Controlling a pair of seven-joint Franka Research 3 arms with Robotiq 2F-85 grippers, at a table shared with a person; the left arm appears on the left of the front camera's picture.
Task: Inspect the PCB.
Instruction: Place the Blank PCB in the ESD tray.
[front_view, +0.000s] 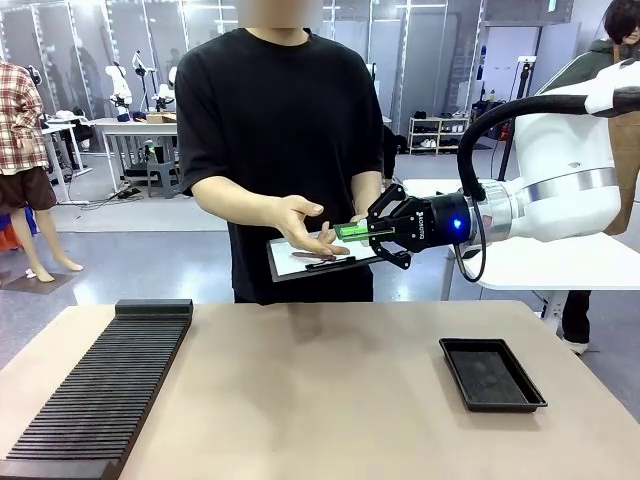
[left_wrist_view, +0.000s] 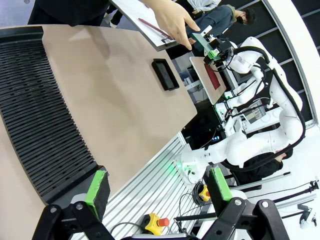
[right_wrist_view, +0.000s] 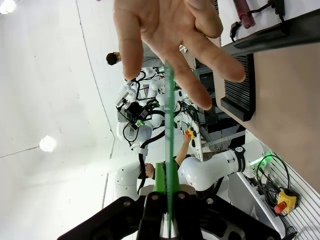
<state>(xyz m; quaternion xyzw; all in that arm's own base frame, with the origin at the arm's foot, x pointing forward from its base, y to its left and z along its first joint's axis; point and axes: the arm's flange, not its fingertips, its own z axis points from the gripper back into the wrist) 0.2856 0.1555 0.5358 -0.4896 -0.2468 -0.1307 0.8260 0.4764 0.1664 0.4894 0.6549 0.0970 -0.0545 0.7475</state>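
Observation:
My right gripper (front_view: 368, 232) is shut on the PCB (front_view: 350, 232), a thin green board held in the air above the table's far edge. It points at the person's open, palm-up hand (front_view: 305, 222), which is just short of the board's free end. In the right wrist view the PCB (right_wrist_view: 170, 125) shows edge-on as a thin green line rising from my right gripper (right_wrist_view: 169, 187) to the spread hand (right_wrist_view: 170, 35). My left gripper (left_wrist_view: 159, 187) stands open with nothing between its green pads (left_wrist_view: 97, 187), off the table's near corner. From there the PCB (left_wrist_view: 202, 40) is far off.
The person's other hand holds a clipboard (front_view: 300, 262) with white paper and a pen. A black slotted rack (front_view: 105, 385) covers the table's left side. A shallow black tray (front_view: 492, 373) lies at the right. Bare tabletop (front_view: 320, 400) lies between them.

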